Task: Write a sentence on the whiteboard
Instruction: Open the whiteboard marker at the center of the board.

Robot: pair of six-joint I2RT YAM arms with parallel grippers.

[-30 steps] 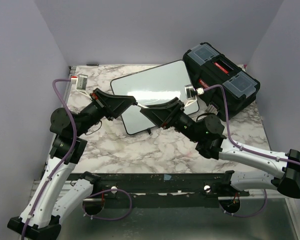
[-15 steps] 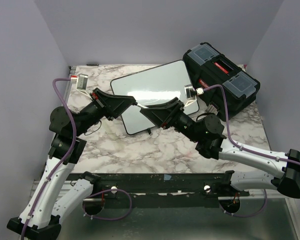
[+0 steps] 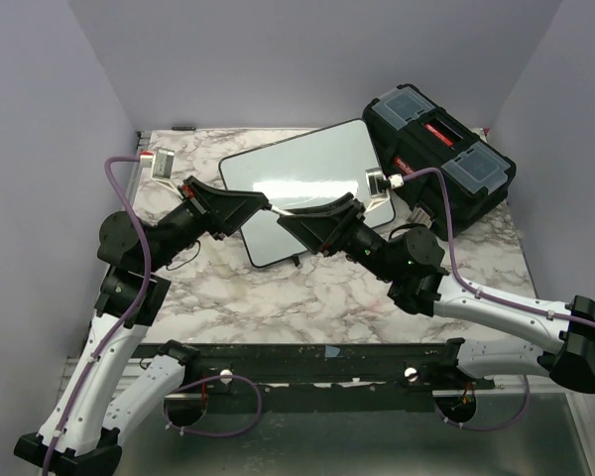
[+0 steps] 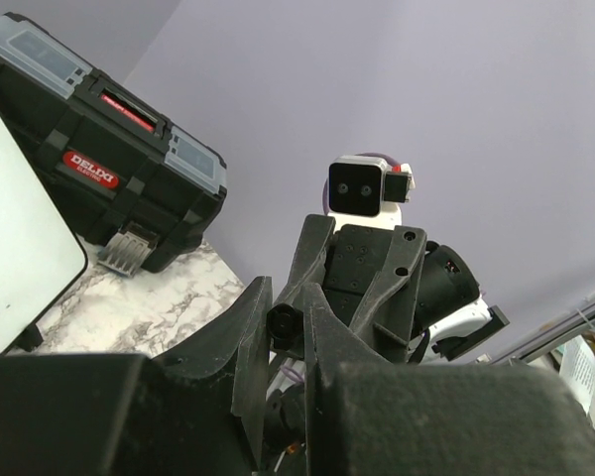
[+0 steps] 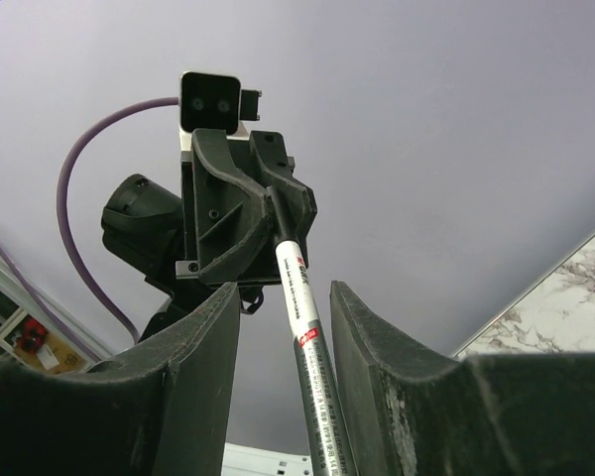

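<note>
The whiteboard [image 3: 307,164] lies tilted on the marble table, and its white face shows no lettering; the sentence is not visible. My two grippers meet tip to tip above the board's near edge. A silver marker [image 3: 290,210] spans between them. My left gripper [image 3: 266,205] is shut on the marker's black cap end [image 4: 284,322]. My right gripper [image 3: 296,220] is open; in the right wrist view the marker barrel [image 5: 302,297] runs between its fingers [image 5: 208,337] with a gap on each side.
A black plastic toolbox [image 3: 436,149] with a red label stands at the back right, touching the board's right corner; it also shows in the left wrist view [image 4: 99,169]. Purple walls close in the table on three sides.
</note>
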